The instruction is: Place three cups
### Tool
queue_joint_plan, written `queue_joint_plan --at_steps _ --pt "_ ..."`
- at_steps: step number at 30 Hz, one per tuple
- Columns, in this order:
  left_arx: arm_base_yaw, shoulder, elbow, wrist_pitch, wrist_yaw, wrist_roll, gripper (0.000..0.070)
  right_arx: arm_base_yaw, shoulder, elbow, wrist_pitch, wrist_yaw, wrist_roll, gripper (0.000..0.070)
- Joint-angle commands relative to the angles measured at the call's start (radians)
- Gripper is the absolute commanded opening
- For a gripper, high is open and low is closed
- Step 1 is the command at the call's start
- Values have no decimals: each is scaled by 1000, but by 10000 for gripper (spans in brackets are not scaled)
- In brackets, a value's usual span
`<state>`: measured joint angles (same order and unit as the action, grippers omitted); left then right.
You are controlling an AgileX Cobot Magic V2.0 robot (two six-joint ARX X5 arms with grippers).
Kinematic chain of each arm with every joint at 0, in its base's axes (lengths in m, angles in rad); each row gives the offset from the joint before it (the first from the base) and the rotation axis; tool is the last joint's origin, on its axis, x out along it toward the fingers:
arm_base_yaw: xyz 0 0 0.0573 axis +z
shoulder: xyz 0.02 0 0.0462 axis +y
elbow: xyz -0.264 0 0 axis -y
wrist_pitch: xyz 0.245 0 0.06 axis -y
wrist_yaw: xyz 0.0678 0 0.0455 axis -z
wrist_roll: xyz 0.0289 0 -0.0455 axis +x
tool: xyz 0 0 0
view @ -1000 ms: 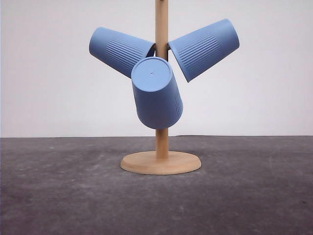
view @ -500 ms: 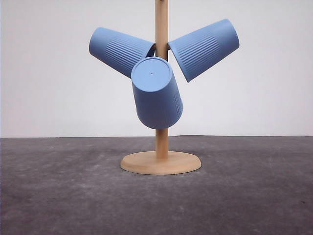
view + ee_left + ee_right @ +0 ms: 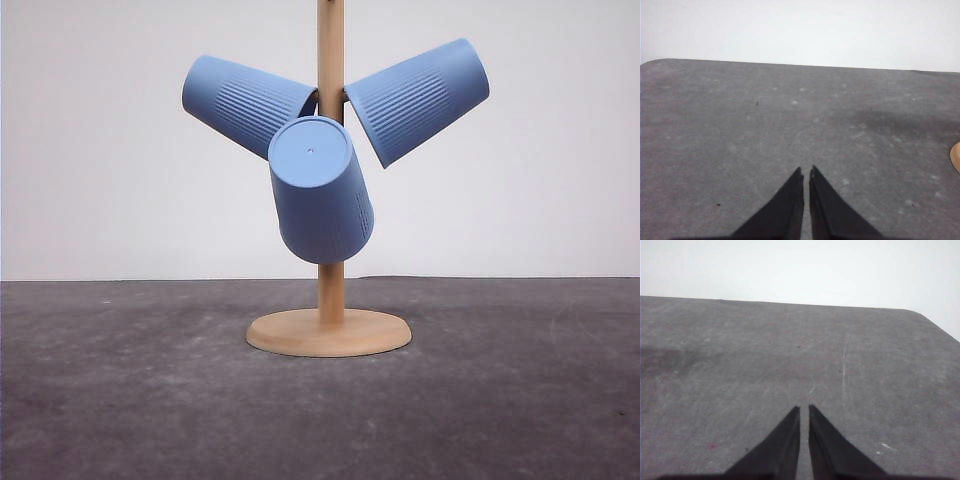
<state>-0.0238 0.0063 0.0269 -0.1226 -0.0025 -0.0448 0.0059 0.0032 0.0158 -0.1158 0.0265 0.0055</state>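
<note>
Three light-blue ribbed cups hang upside down on the pegs of a wooden stand [image 3: 330,300] in the front view. One cup [image 3: 245,100] points up and to the left, another cup [image 3: 418,100] up and to the right, and the third cup [image 3: 320,190] faces me with its flat base toward the camera. In the left wrist view my left gripper [image 3: 806,172] hovers over bare table, shut with nothing between its fingers. My right gripper [image 3: 804,410] in the right wrist view is likewise shut and holds nothing.
The stand's round wooden base [image 3: 328,333] rests on a dark grey table [image 3: 120,400] against a white wall. An edge of that base [image 3: 956,156] shows beside the left gripper.
</note>
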Motion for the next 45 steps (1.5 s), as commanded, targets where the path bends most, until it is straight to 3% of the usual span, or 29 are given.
queue_joint_plan --at_steps 1,45 --pt "0 -1 -14 12 -3 3 0 0 0 -4 11 0 13 30" --pt "0 -1 -14 12 -3 3 0 0 0 -4 11 0 13 29"
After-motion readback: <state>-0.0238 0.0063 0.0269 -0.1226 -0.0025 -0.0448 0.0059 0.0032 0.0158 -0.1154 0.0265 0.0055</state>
